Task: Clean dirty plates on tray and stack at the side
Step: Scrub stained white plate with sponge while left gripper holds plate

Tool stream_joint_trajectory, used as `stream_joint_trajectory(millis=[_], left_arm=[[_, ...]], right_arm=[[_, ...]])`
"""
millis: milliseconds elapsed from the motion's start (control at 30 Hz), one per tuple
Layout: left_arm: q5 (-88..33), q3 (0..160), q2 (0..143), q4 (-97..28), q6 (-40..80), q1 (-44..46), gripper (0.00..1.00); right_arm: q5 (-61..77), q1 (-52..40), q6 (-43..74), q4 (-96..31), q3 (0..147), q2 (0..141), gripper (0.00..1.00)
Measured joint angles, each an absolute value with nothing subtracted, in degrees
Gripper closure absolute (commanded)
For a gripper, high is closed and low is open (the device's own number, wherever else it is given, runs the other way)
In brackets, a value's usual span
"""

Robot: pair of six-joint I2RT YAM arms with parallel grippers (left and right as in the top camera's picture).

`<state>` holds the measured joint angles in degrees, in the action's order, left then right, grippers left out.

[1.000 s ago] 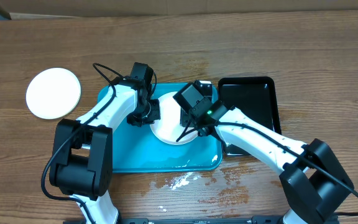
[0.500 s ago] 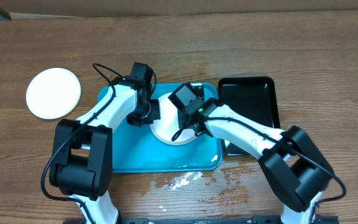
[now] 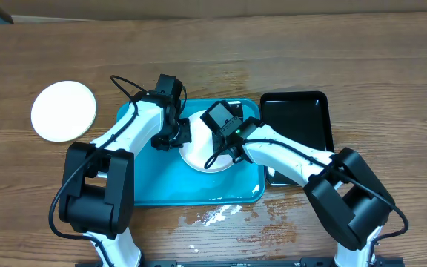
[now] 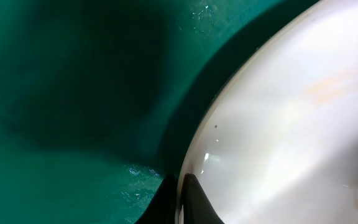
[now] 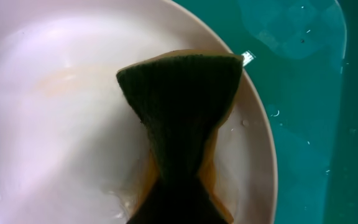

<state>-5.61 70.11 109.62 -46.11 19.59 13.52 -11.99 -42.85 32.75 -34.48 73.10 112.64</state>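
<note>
A white plate [image 3: 196,153] lies on the turquoise tray [image 3: 161,185], near its back right. My left gripper [image 3: 183,134] is shut on that plate's left rim; in the left wrist view its dark fingertips [image 4: 194,202] pinch the plate [image 4: 291,124] edge over the wet tray [image 4: 73,93]. My right gripper [image 3: 225,147] is over the plate's right part, shut on a dark green and yellow sponge [image 5: 182,106]. The sponge is squeezed narrow at the jaws and rests on the plate [image 5: 61,93] near its rim. A faint orange smear shows on the plate. A second white plate [image 3: 64,111] sits on the table to the left.
A glossy black tray [image 3: 302,111] stands right of the turquoise tray, touching its side. Water is spilled on the wooden table [image 3: 217,215] in front of the tray. Droplets lie on the tray floor [image 5: 316,93].
My right gripper has come down toward the plate and has closed on the sponge. The left arm and the plate have stayed in place.
</note>
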Motion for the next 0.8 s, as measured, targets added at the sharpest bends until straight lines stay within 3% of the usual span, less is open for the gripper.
stream_joint_trajectory(millis=[367, 800], left_arm=[[-5.61, 70.11, 109.62, -46.09, 19.57, 13.52, 0.96], [-5.30, 70.11, 109.62, -45.82, 20.08, 13.50, 0.96]], right_arm=[[-11.75, -42.46, 39.05, -34.26, 73.10, 113.27, 0.96], [-4.01, -38.09, 37.95, -28.67, 73.19, 114.80, 0.96]])
